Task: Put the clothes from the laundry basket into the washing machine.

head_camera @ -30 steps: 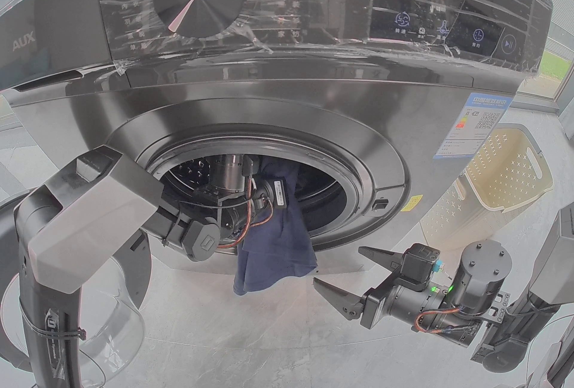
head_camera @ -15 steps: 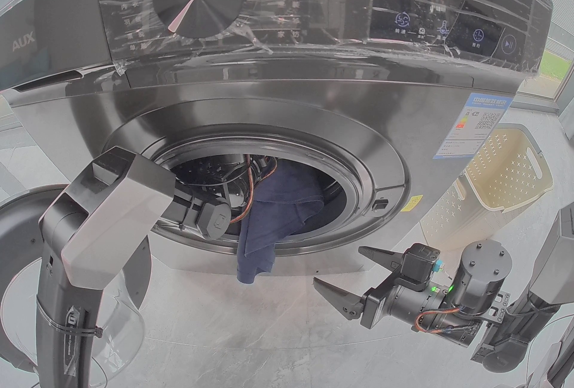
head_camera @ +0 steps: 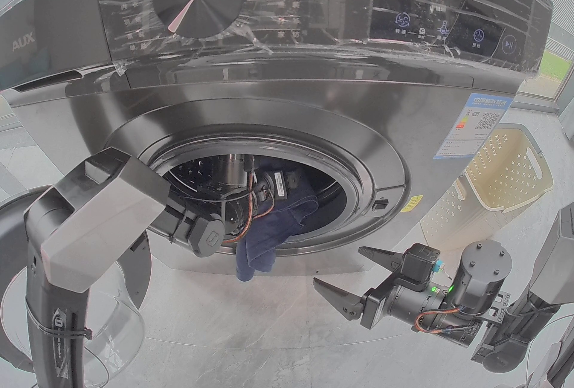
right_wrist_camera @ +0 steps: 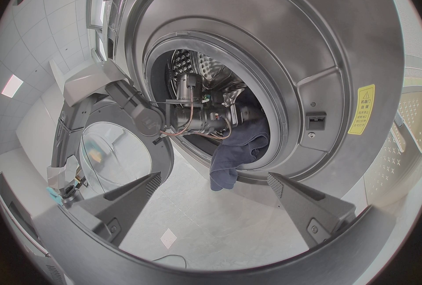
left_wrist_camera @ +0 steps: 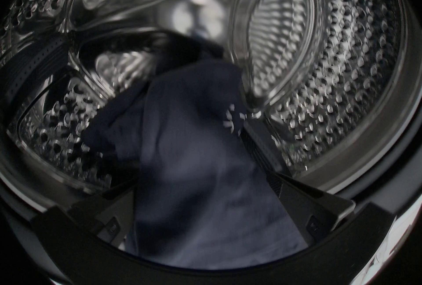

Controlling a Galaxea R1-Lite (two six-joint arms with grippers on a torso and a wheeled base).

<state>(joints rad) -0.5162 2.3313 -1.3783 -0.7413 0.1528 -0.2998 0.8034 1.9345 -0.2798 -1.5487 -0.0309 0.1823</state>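
Left pincer [left_wrist_camera: 211, 178] sits inside the drum [left_wrist_camera: 351, 57] of the washing machine [head_camera: 371, 108], jaws spread. The dark blue garment [head_camera: 272, 228] lies loose between them, not pinched. My right pincer [head_camera: 339, 268] hangs outside at about 5 o'clock from the door opening, spread as well and carrying nothing. The laundry basket [head_camera: 508, 174] stands on the floor [head_camera: 239, 323] at 3 o'clock of the machine, just beside its front corner.

I read the garment as only half in. Its bulk is bunched low in the drum, while a tail drapes over the door rim [head_camera: 335, 241] at roughly 7 o'clock and hangs toward the floor.

I judge it to be light, limp cloth that will fold and slide rather than push. Shoving at the middle would probably just bunch it against the rim. The rim looks smooth, so I expect little grip there, and the weight of the tail could drag more of it out.

The best hold, to my eye, is the hanging tail itself, low at 7 o'clock. I would take it through a thick fold so the thin fabric cannot slip free, lift it over the rim, and release it deep in the drum. Nothing here is fragile. My one worry is cloth catching on the left wrist's cables [head_camera: 246, 213].
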